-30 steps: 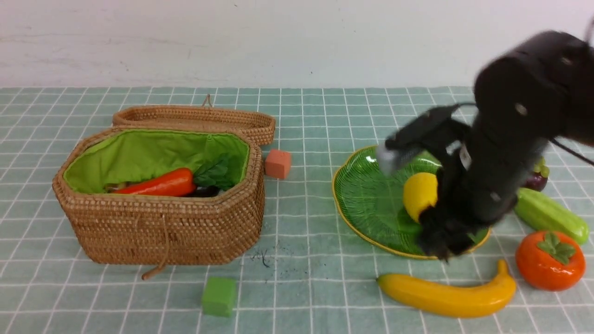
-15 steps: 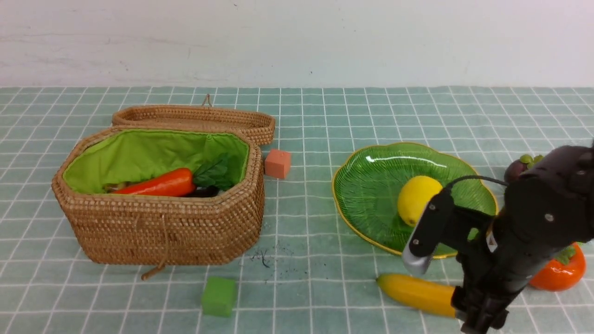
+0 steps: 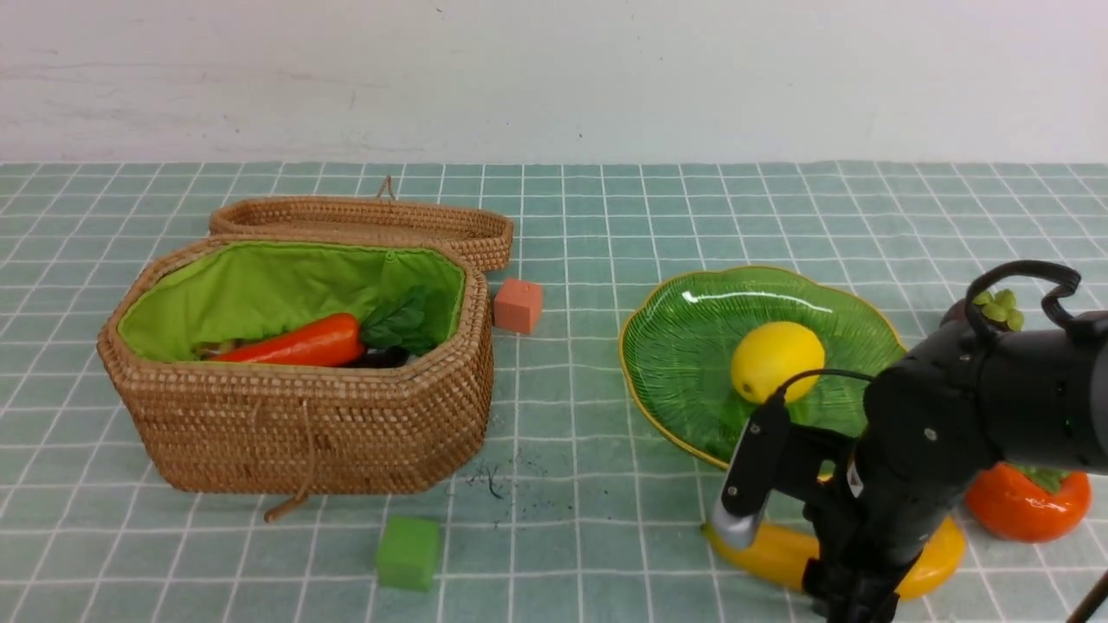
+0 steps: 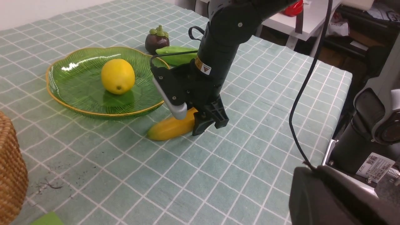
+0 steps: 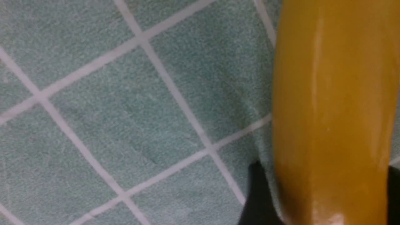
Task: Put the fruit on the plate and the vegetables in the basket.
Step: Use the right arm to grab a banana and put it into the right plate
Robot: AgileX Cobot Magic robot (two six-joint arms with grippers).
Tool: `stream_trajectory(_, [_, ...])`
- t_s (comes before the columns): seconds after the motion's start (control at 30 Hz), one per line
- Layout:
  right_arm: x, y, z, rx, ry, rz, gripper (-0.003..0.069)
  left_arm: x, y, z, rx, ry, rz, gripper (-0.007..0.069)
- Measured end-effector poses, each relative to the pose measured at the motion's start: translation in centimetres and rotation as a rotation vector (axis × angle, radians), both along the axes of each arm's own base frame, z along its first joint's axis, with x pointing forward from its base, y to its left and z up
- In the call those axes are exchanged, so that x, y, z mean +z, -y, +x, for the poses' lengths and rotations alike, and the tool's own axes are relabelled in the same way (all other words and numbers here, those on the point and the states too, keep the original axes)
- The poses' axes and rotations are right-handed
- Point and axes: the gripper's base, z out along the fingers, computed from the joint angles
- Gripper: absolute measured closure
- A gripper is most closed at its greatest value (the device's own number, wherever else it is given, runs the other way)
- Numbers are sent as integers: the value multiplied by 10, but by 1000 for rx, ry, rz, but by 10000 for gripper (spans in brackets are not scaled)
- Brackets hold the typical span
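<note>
The yellow banana (image 3: 770, 549) lies on the checked cloth in front of the green plate (image 3: 684, 346), which holds the lemon (image 3: 776, 361). My right gripper (image 3: 853, 597) is down over the banana's middle, one dark finger on each side, still open and closing on it (image 5: 331, 109). The persimmon (image 3: 1026, 502) sits to the right, half hidden by the arm. The mangosteen (image 4: 157, 40) and cucumber (image 4: 176, 53) lie beyond the plate. The basket (image 3: 303, 424) holds the carrot (image 3: 299, 344). My left gripper (image 4: 328, 193) is a dark blur, shut, away from all objects.
A salmon cube (image 3: 518, 305) sits behind the basket's right corner and a green cube (image 3: 408, 552) in front of it. The basket's lid (image 3: 363, 216) lies open behind it. The table's right edge (image 4: 340, 93) is near the right arm.
The right arm left the lemon on the plate, swung forward and came down over the banana. The lemon settled slightly left on the plate.
</note>
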Motion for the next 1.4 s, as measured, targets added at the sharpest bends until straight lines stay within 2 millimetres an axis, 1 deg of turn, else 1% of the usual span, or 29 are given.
stream_trajectory(0.03, [0, 0, -1, -4, -9, -1, 306, 0, 0, 0, 0, 0, 0, 638])
stream_trajectory(0.07, [0, 0, -1, -5, -11, -1, 316, 0, 0, 0, 0, 0, 0, 638])
stream_trajectory(0.1, [0, 0, -2, -18, -22, -1, 355, 0, 0, 0, 0, 0, 0, 638])
stream_trajectory(0.17, [3, 1, -3, -43, -34, -2, 351, 0, 0, 0, 0, 0, 0, 638])
stream_trajectory(0.27, [13, 3, -10, -124, -98, -14, 351, 0, 0, 0, 3, 3, -3, 638])
stream_trajectory(0.3, [23, 2, -11, -178, -109, 8, 351, 1, 0, 1, 8, 7, -9, 638])
stream_trajectory(0.37, [50, -4, -10, -313, -96, 109, 351, 2, 0, 2, 17, 17, -20, 638])
stream_trajectory(0.4, [70, -10, -8, -405, -71, 205, 351, 3, -1, 2, 24, 24, -27, 637])
stream_trajectory(0.43, [73, -10, -7, -432, -68, 222, 351, 3, -1, 2, 24, 24, -28, 637])
stream_trajectory(0.47, [92, -17, -2, -533, -39, 329, 351, 4, -1, 3, 29, 29, -33, 637])
stream_trajectory(0.5, [106, -24, 6, -609, -14, 424, 351, 4, -1, 3, 30, 30, -35, 637])
stream_trajectory(0.53, [117, -29, 15, -663, 19, 500, 351, 4, -1, 3, 32, 32, -37, 637])
stream_trajectory(0.57, [116, -30, 16, -671, 19, 507, 351, 4, -1, 3, 32, 32, -37, 637])
stream_trajectory(0.6, [123, -33, 24, -698, 45, 553, 351, 4, -1, 3, 32, 32, -37, 637])
stream_trajectory(0.63, [125, -38, 36, -735, 67, 601, 351, 4, -1, 3, 32, 32, -37, 637])
stream_trajectory(0.67, [125, -40, 45, -757, 78, 625, 351, 4, -1, 3, 33, 33, -38, 636])
stream_trajectory(0.7, [125, -42, 65, -815, 99, 672, 351, 5, -1, 3, 36, 37, -41, 636])
stream_trajectory(0.73, [121, -43, 78, -854, 102, 685, 351, 5, -1, 4, 38, 41, -42, 636])
stream_trajectory(0.83, [98, -42, 113, -964, 76, 693, 351, 6, -2, 5, 44, 78, -35, 634])
stream_trajectory(0.9, [86, -42, 128, -1016, 48, 695, 351, 7, -2, 5, 50, 105, -33, 634])
stream_trajectory(0.93, [82, -43, 133, -1031, 37, 698, 351, 8, -2, 6, 52, 113, -33, 634])
stream_trajectory(0.97, [75, -45, 138, -1053, 14, 695, 351, 8, -2, 6, 55, 121, -34, 634])
stream_trajectory(1.07, [67, -46, 146, -1083, -5, 698, 351, 9, -2, 6, 57, 130, -34, 634])
stream_trajectory(1.1, [61, -46, 150, -1109, -16, 702, 351, 9, -2, 6, 58, 131, -35, 634])
stream_trajectory(1.2, [57, -44, 153, -1128, -22, 698, 307, 9, -2, 6, 56, 130, -33, 634])
stream_trajectory(1.37, [63, -41, 153, -1123, -13, 690, 139, 8, -2, 6, 53, 130, -28, 634])
stream_trajectory(1.4, [71, -40, 150, -1107, -15, 679, 95, 8, -2, 6, 53, 130, -28, 634])
